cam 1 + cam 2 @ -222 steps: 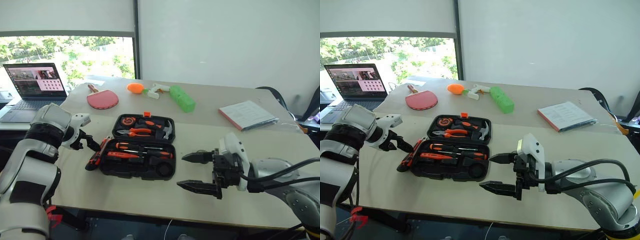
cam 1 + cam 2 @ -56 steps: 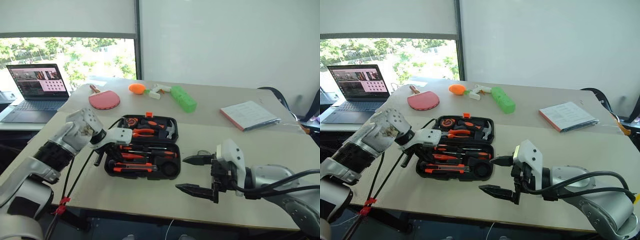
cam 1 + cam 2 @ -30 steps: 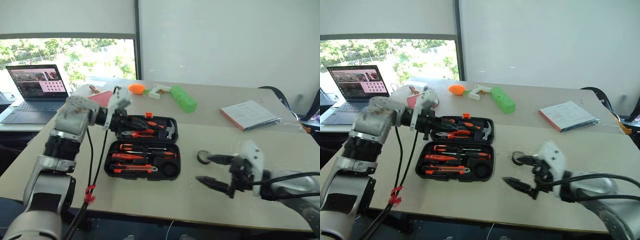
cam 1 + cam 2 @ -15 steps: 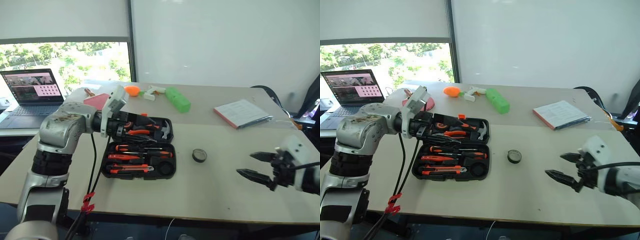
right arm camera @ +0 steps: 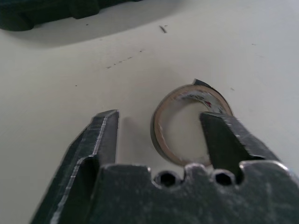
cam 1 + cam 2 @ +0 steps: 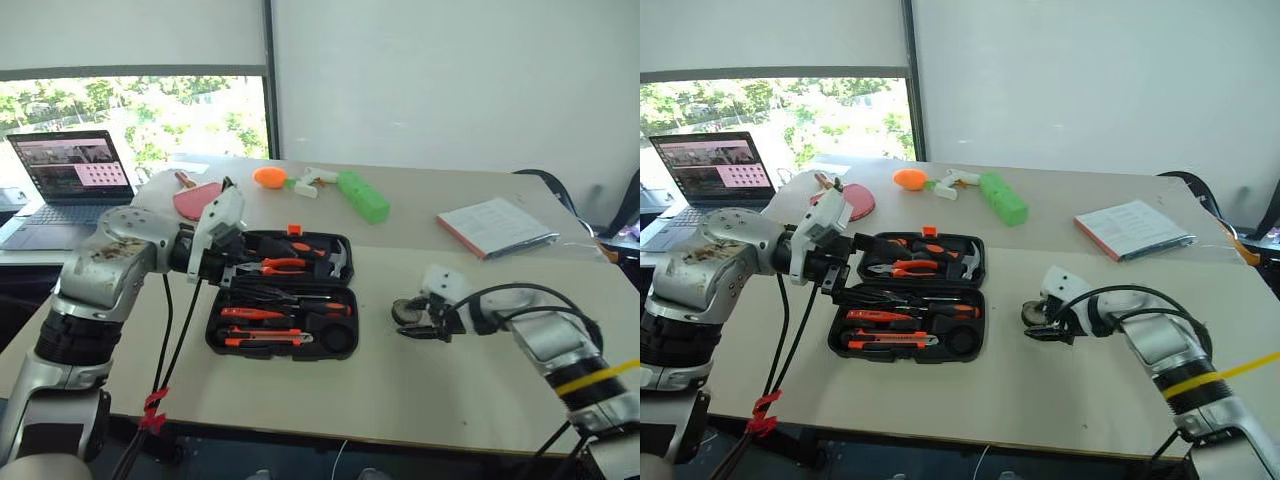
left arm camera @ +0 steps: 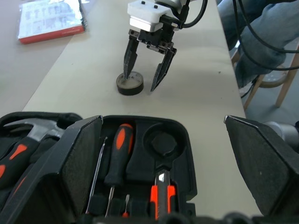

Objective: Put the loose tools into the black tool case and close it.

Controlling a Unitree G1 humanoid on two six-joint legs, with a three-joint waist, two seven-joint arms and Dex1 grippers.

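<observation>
The black tool case [image 6: 280, 353] lies open on the table. Black-and-orange screwdrivers [image 7: 117, 154] and a utility knife [image 7: 161, 193] sit in its slots, beside an empty round recess [image 7: 161, 140]. My left gripper [image 6: 226, 266] hovers over the case's left side, open and empty [image 7: 162, 119]. The small dark tape roll [image 6: 404, 309] lies flat on the table to the right of the case. My right gripper [image 6: 413, 329] is down at it, open. One finger stands over the ring [image 5: 159, 133] and the other outside it, with the roll's wall between them [image 7: 139, 83].
At the back of the table lie a red paddle [image 6: 198, 198], an orange toy [image 6: 268, 177] and a green toy [image 6: 365, 197]. A laptop [image 6: 70, 172] stands on a desk at the far left. A booklet [image 6: 496, 227] lies at the back right.
My right gripper has swung in from the table's right side, down onto the tape roll, and its fingers have narrowed. The left gripper has stayed by the case, its fingers spread since a second ago.
</observation>
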